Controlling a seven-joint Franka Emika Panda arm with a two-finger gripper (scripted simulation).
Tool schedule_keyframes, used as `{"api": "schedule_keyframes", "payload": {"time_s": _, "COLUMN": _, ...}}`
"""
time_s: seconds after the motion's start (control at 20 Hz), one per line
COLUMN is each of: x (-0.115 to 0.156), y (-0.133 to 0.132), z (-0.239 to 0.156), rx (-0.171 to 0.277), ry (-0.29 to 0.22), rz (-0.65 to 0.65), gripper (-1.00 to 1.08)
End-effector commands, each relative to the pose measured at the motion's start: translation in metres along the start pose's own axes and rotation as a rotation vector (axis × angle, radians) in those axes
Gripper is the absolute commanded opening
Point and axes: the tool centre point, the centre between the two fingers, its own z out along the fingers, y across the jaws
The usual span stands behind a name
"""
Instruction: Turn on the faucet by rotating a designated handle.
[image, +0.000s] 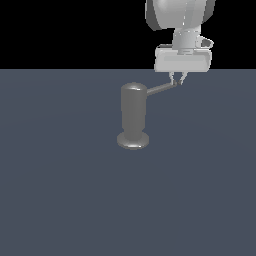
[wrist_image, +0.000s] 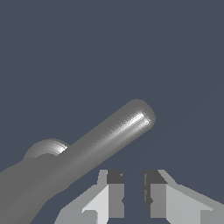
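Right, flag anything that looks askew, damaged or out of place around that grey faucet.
Nothing stands out. The dull grey metallic upright faucet stands straight on its round base, its thin grey rod handle intact, and the white gripper sits at the rod's tip.

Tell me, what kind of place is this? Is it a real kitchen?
Probably not. It looks like a computer simulation: a plain flat blue-grey floor under a black, empty background, with just a grey faucet, its handle, and a robot gripper whose fingers are near the handle's tip.
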Motion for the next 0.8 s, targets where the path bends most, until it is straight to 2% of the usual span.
{"api": "schedule_keyframes", "payload": {"time_s": 0.0, "x": 0.005, "y": 0.004, "z": 0.010, "rx": -0.003, "ry": -0.006, "rz": 0.007, "gripper": -1.00}}
{"api": "schedule_keyframes", "payload": {"time_s": 0.75, "x": 0.027, "y": 0.003, "z": 0.012, "rx": -0.003, "ry": -0.009, "rz": 0.012, "gripper": -1.00}}
